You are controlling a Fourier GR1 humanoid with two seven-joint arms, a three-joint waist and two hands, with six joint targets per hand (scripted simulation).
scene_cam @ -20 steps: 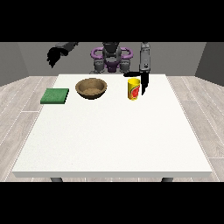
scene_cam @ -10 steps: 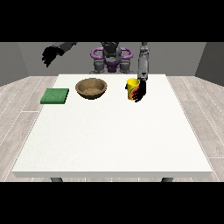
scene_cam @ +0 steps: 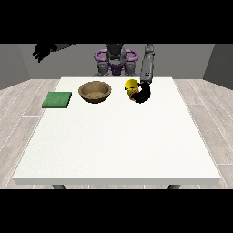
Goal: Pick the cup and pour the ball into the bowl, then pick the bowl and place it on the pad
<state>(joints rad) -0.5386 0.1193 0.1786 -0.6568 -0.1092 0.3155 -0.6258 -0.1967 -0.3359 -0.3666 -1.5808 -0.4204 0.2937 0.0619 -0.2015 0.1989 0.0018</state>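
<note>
Fingers of hand at view's right curled round tilted yellow cup; other hand raised, fingers unclear.

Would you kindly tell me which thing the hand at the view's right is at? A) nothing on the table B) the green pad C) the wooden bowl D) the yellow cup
D: the hand at the view's right is against the yellow cup, right of the wooden bowl.

My yellow cup leans toward the brown wooden bowl, which sits upright just beside it on the table's far side. The flat green pad lies left of the bowl in the view, apart.
</note>
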